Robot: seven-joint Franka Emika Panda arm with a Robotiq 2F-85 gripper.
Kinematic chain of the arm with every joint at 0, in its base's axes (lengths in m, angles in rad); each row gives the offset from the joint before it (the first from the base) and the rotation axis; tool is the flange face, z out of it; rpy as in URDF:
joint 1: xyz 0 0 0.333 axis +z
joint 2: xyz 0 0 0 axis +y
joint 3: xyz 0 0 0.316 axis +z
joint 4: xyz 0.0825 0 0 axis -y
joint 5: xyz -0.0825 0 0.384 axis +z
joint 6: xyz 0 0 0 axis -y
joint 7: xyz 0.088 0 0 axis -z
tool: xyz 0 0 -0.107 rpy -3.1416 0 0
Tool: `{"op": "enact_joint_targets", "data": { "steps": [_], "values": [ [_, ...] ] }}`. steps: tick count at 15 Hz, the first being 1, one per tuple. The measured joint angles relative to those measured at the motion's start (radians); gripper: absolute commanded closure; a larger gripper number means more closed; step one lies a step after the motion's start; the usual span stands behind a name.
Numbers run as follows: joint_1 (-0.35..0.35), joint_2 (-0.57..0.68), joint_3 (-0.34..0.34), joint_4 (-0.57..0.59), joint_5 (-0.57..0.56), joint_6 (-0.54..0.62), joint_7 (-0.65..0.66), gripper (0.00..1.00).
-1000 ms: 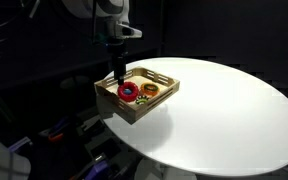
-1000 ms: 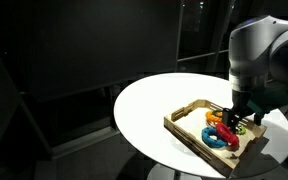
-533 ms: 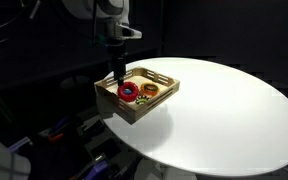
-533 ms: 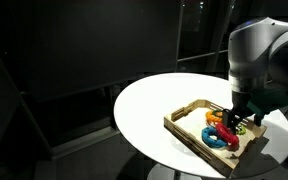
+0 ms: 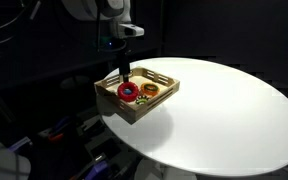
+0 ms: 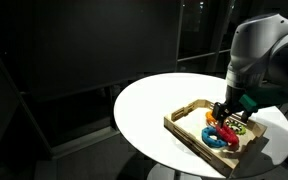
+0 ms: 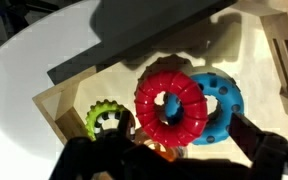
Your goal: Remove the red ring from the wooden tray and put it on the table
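The red ring point(image 5: 129, 92) lies in the wooden tray point(image 5: 162, 79) near the edge of the white table point(image 5: 224, 110). In the wrist view the red ring point(image 7: 150, 103) rests on top of a blue ring point(image 7: 227, 97), with a green ring point(image 7: 92, 117) beside it and an orange one partly hidden beneath. My gripper point(image 5: 125, 70) hangs just above the rings, open and empty. Its dark fingers point(image 7: 174, 165) frame the bottom of the wrist view. In an exterior view the gripper point(image 6: 222, 110) is over the tray point(image 6: 184, 128), above the red ring point(image 6: 222, 127).
The tray sits close to the round table's rim point(image 6: 144, 150). Most of the white top point(image 5: 234, 130) stretches away from the tray. The surroundings are dark. The orange ring point(image 5: 149, 91) lies beside the red one.
My gripper has shifted slightly toward the tray's middle. The rings and tray have not moved.
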Motion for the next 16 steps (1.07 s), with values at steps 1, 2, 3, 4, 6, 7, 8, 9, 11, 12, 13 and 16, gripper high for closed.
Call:
{"op": "enact_joint_targets", "data": {
  "steps": [1,2,3,4,6,7,8,9,11,12,13,16],
  "values": [
    [0.0,0.003,-0.002,-0.004,0.006,0.025,0.0,0.0],
    [0.0,0.008,-0.005,-0.007,0.011,0.045,0.0,0.0],
    [0.0,0.014,-0.008,-0.01,0.015,0.065,0.0,0.0],
    [0.0,0.022,-0.011,-0.014,0.016,0.086,0.0,0.0],
    [0.0,0.042,-0.018,-0.019,0.019,0.127,0.0,0.0],
    [0.001,0.054,-0.021,-0.022,0.024,0.15,0.0,0.0],
    [0.002,0.066,-0.024,-0.023,0.031,0.172,-0.001,0.0],
    [0.004,0.078,-0.027,-0.023,0.042,0.193,-0.002,0.0],
    [0.011,0.1,-0.033,-0.023,0.06,0.228,-0.002,0.24],
    [0.016,0.11,-0.037,-0.023,0.066,0.243,-0.002,0.26],
    [0.021,0.119,-0.041,-0.023,0.07,0.258,-0.002,0.34],
    [0.038,0.138,-0.057,-0.022,0.078,0.286,-0.002,0.6]
  ]
}}
